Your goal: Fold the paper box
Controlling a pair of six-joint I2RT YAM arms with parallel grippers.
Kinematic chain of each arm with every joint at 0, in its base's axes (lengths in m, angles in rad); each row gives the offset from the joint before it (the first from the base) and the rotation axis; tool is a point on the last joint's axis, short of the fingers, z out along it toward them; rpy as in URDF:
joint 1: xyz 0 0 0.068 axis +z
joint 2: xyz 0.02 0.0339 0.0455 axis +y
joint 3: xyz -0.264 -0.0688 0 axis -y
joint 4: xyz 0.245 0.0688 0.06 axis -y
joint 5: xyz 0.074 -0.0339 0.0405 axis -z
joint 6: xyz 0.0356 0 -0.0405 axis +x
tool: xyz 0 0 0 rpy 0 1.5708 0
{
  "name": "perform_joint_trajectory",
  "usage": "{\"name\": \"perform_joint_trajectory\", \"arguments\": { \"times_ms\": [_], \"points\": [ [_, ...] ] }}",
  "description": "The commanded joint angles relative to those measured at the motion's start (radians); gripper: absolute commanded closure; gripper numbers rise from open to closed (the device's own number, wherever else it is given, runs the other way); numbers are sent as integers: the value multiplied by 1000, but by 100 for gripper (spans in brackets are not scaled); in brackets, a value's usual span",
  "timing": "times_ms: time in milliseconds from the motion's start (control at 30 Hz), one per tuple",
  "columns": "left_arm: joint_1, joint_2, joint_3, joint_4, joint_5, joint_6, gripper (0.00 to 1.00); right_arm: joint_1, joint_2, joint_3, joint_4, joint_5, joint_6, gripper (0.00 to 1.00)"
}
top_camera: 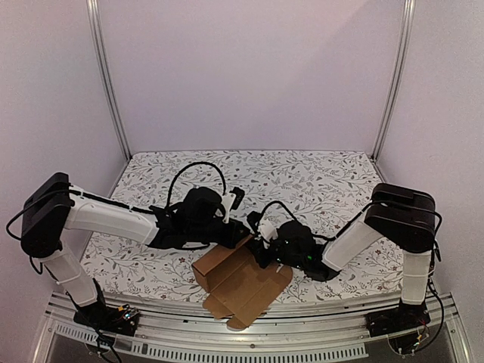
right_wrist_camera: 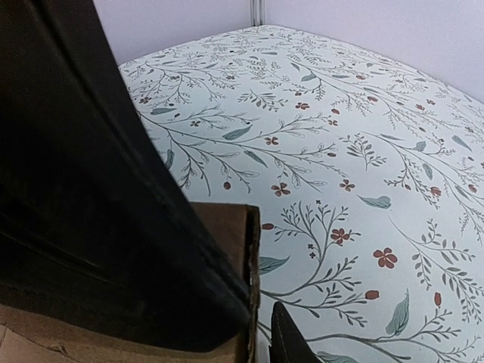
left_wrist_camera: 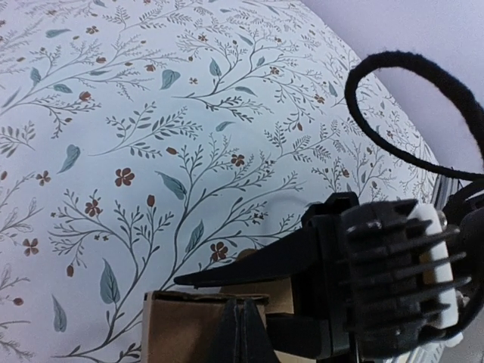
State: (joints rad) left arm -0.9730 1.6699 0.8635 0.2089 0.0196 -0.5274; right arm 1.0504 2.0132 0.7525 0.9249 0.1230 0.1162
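Note:
The paper box point(top_camera: 246, 287) is brown cardboard lying partly folded at the table's near edge, with one panel standing up at its far side. My left gripper point(top_camera: 240, 233) reaches that raised panel from the left. In the left wrist view its tips point(left_wrist_camera: 242, 321) are shut together against the panel point(left_wrist_camera: 181, 329), with no cardboard visible between them. My right gripper point(top_camera: 261, 240) meets the same panel from the right. In the right wrist view it point(right_wrist_camera: 261, 321) stands slightly open around the panel's edge point(right_wrist_camera: 253, 257), the small tip apart from the cardboard. One of its fingers point(left_wrist_camera: 257, 265) crosses above the panel.
A floral cloth point(top_camera: 318, 181) covers the table. White walls and two metal posts point(top_camera: 110, 83) close in the back and sides. A black cable point(left_wrist_camera: 423, 98) loops over the right gripper's body. The box's flat flaps overhang the metal rail point(top_camera: 249, 336) in front.

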Motion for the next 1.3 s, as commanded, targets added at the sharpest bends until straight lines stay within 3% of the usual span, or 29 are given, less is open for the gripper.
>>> {"name": "perform_joint_trajectory", "arguments": {
  "times_ms": [0, 700, 833, 1267],
  "points": [
    [12, 7, -11, -34, -1, 0, 100, -3, 47, 9, 66, 42, 26, 80],
    [12, -14, -16, -57, -5, -1, 100, -1, 152, 71, 193, 77, 67, 86],
    [12, -16, -18, -61, -10, -2, 100, 1, 158, 76, 192, 91, 69, 100],
    [12, -32, -36, -65, -17, 1, 100, 19, 160, 73, 190, 115, 48, 98]
  ]
}}
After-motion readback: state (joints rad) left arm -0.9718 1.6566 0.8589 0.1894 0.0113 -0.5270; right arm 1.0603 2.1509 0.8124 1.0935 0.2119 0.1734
